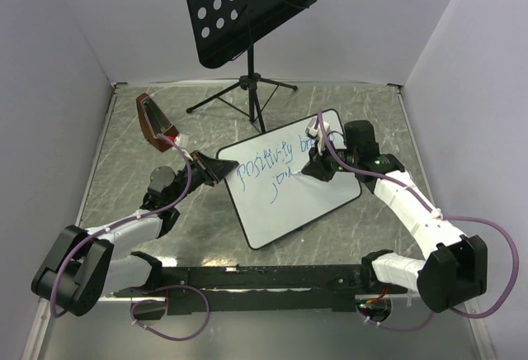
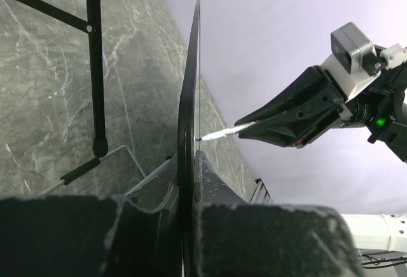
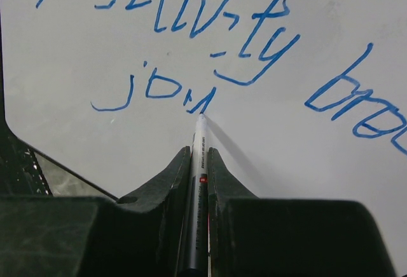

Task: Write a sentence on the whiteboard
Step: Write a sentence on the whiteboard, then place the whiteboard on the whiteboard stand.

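The whiteboard lies tilted in the middle of the table, and the left wrist view shows it edge-on. The sentence runs across it in blue, in two lines, with "joy" under the first line. My left gripper is shut on the board's left edge. My right gripper is shut on a silver marker. The marker's tip touches the board at the end of "joy". From the left wrist the marker meets the board's white face.
A black perforated music stand rises behind the board, with its tripod legs close to the board's far edge. A dark red object lies at the left back. White walls enclose the table on three sides.
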### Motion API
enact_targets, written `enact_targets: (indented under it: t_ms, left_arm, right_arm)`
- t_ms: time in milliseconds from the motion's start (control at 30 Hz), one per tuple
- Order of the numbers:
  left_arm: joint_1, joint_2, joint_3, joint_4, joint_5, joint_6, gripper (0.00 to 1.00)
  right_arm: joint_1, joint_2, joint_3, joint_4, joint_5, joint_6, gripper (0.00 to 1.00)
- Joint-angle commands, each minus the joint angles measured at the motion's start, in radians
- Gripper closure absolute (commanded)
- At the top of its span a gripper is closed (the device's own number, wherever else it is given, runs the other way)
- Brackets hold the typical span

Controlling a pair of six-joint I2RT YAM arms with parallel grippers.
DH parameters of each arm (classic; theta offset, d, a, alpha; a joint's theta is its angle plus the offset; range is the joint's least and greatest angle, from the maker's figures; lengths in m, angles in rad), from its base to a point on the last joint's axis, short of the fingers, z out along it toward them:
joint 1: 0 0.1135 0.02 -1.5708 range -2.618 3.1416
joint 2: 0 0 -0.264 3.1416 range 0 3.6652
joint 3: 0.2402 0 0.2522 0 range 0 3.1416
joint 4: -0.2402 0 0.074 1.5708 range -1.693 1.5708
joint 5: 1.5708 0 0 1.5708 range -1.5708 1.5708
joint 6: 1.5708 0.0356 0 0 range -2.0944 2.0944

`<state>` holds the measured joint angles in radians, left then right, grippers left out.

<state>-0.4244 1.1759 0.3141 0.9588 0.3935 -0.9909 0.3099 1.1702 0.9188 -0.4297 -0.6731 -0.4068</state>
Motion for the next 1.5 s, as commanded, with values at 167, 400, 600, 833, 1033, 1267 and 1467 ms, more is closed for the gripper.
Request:
enact_targets:
  t_ms: [167,400,600,833,1033,1267,1467]
  left_arm:
    - [-0.010,-0.012,0.033,0.097,0.019,0.032,0.99]
    - [-0.010,-0.001,0.031,0.109,0.022,0.031,0.99]
    - [-0.010,0.004,0.034,0.112,0.025,0.034,0.99]
    - [-0.010,-0.024,0.042,0.063,0.024,0.069,0.99]
    - [-0.010,-0.039,0.088,0.017,0.030,0.126,0.99]
    - [-0.007,-0.033,0.212,-0.075,0.019,0.150,0.99]
    - [0.016,0.010,0.342,-0.129,0.018,0.184,0.99]
  right_arm:
    - [0.006,-0.047,-0.054,-0.078,-0.020,-0.056,1.00]
    - [0.043,-0.043,-0.049,-0.101,-0.052,-0.053,1.00]
    - [0.083,-0.008,0.009,-0.080,-0.083,0.000,1.00]
    - [-0.023,-0.026,0.219,-0.155,-0.219,0.017,1.00]
    - [-0.181,-0.078,0.243,-0.113,-0.336,0.074,1.00]
    - [-0.360,-0.159,0.132,0.049,-0.453,0.221,1.00]
    - [-0.445,-0.191,0.123,0.029,-0.516,0.230,1.00]
